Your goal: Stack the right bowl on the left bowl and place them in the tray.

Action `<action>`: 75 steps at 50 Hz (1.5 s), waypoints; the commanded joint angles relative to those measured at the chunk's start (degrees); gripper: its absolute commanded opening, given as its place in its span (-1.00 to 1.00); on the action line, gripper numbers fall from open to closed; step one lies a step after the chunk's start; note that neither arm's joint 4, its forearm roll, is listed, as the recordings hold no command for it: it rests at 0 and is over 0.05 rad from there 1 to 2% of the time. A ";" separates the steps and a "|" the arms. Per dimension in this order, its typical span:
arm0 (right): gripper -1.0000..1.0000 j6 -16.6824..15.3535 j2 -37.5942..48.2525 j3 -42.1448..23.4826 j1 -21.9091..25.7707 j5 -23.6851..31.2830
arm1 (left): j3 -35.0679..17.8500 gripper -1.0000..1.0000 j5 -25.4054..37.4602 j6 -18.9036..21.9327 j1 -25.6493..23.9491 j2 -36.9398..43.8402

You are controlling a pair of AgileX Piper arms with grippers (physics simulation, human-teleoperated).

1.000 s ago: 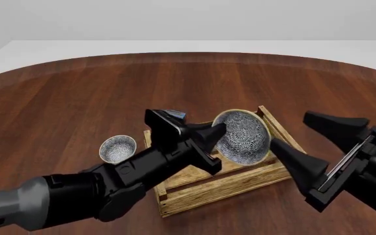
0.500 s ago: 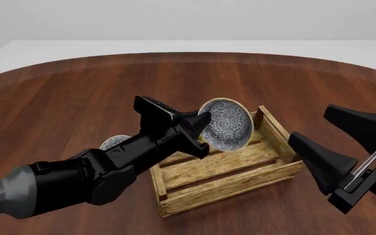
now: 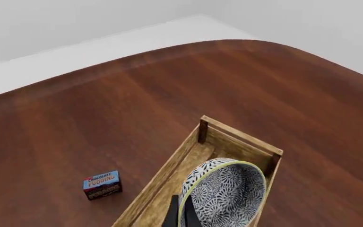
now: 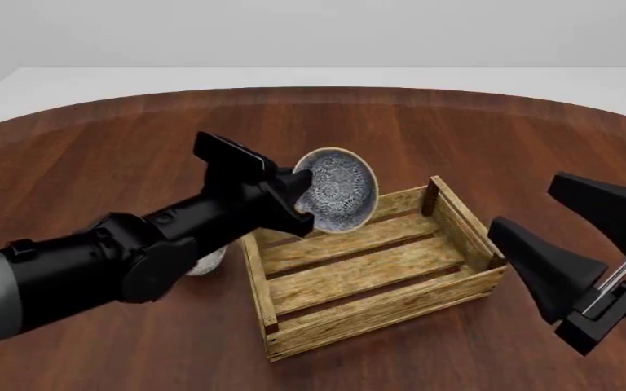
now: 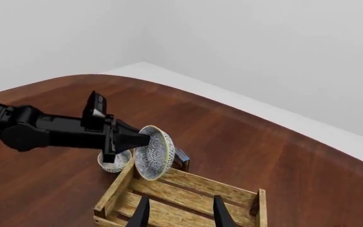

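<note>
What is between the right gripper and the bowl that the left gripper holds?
In the front view, only the tray lies between the right gripper and the held bowl. The tray is empty, and the left gripper is on the bowl's far side.

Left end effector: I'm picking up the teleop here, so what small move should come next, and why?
Probably carry the held bowl further left, toward the other bowl. The left end effector grips it by the rim, tilted on edge above the tray's left end. The second bowl rests on the table outside the tray, mostly hidden by the arm in the front view. They are not yet stacked.
</note>
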 commanded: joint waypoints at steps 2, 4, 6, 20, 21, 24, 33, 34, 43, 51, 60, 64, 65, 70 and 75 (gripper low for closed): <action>1.00 0.05 0.48 0.16 -0.17 -0.44 | -1.82 -1.00 5.78 0.88 2.15 -1.03; 1.00 0.11 0.64 0.18 -0.17 -0.55 | -1.64 -1.00 6.06 0.25 2.25 -1.43; 1.00 0.17 0.75 0.21 -0.10 -0.63 | -1.57 -1.00 6.47 0.02 2.64 -1.72; 1.00 0.06 1.65 0.64 0.21 -1.46 | -1.04 -1.00 9.16 0.36 6.10 -3.43; 1.00 0.01 1.71 0.68 0.21 -1.52 | -0.91 -1.00 9.29 0.61 6.66 -3.82; 1.00 0.02 1.83 0.73 0.20 -1.63 | -0.72 -1.00 9.44 0.36 6.80 -4.14; 1.00 0.15 2.34 0.84 0.31 -2.00 | -0.32 -1.00 11.45 1.11 8.80 -5.15; 1.00 0.17 2.38 0.85 0.31 -2.03 | -0.54 -1.00 11.81 1.64 9.79 -4.70; 1.00 0.20 2.82 0.92 0.30 -2.32 | 0.00 -1.00 13.42 0.16 11.58 -6.45; 1.00 0.28 2.72 0.81 0.18 -2.22 | 0.82 -1.00 14.12 0.01 13.57 -7.27; 1.00 0.29 2.49 0.74 0.11 -2.05 | 1.43 -1.00 14.70 -1.29 15.18 -8.39; 1.00 0.28 2.30 0.72 0.08 -1.89 | 1.92 -1.00 14.58 -1.00 15.53 -8.59; 1.00 0.32 2.25 0.68 0.07 -1.82 | 2.03 -1.00 14.62 -0.85 15.66 -8.64; 1.00 0.38 2.02 0.58 -0.02 -1.61 | 2.76 -1.00 15.10 -0.65 16.41 -9.40; 1.00 0.32 1.70 0.56 0.09 -1.32 | 3.25 -1.00 15.61 -0.72 17.02 -9.86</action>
